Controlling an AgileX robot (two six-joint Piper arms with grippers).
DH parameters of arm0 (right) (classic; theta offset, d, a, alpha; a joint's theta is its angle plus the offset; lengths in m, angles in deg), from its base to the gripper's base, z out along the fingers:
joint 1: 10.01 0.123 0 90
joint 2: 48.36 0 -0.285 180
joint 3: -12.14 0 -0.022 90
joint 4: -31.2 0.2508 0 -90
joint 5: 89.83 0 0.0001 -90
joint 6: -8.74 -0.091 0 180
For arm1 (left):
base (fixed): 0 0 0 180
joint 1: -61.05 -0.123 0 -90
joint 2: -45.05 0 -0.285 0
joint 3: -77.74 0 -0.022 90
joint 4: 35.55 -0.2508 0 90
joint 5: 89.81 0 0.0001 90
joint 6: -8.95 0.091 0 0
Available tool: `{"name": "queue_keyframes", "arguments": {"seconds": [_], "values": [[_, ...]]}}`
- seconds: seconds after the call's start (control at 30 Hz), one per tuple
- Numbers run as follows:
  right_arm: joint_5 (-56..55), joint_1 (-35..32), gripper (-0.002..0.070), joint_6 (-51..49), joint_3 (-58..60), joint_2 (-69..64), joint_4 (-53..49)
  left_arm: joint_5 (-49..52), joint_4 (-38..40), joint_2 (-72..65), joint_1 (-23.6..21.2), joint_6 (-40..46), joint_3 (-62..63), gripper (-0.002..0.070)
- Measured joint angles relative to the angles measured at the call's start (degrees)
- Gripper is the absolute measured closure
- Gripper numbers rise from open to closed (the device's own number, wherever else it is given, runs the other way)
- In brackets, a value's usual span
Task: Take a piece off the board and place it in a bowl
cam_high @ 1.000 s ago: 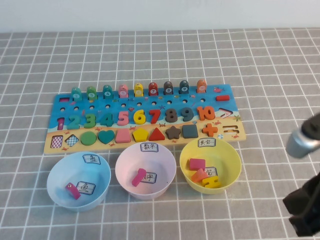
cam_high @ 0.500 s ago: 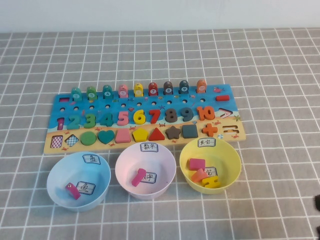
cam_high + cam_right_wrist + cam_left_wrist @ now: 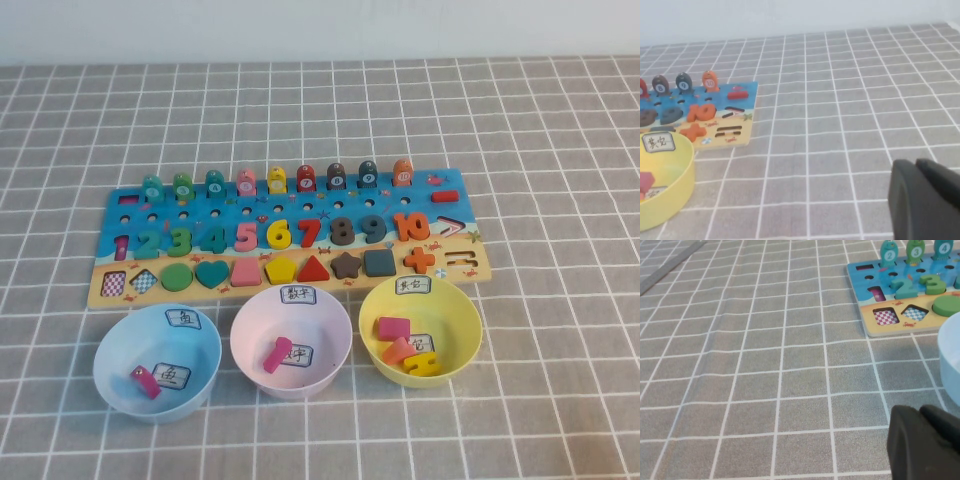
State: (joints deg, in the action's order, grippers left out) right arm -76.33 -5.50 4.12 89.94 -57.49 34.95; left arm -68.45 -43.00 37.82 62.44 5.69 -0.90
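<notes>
Yellow equals-sign piece (image 3: 421,363) flat inside pale yellow bowl (image 3: 470,330), just before long blue-and-tan board (image 3: 120,205).

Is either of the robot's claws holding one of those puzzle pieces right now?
No, nothing is held. The right gripper is shut on nothing above bare cloth beside the board; the left gripper holds nothing either. The equals-sign piece lies in the yellow bowl.

Desk (image 3: 560,150) cover: matt grey woven cloth, white grid. Board (image 3: 130,290) painted wood, satin. Yellow bowl (image 3: 462,345) smooth plastic, paper labels.
</notes>
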Motion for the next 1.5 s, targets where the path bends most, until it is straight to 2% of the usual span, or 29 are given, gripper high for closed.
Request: {"name": "queue_keyframes", "arguments": {"seconds": [0.13,0.4,1.5], "values": [[-0.01,0.00,0.0693,0.12,0.83,1.78,0.00,0.00,0.00,0.00,0.00,0.00,0.00,0.0677],[7.34,-0.08,0.0693,1.84,0.91,1.78,-2.43,0.00,0.00,0.00,0.00,0.00,0.00,0.0677],[7.59,-0.08,0.0694,2.99,0.91,1.78,-2.51,0.00,0.00,0.00,0.00,0.00,0.00,0.0677]]}}
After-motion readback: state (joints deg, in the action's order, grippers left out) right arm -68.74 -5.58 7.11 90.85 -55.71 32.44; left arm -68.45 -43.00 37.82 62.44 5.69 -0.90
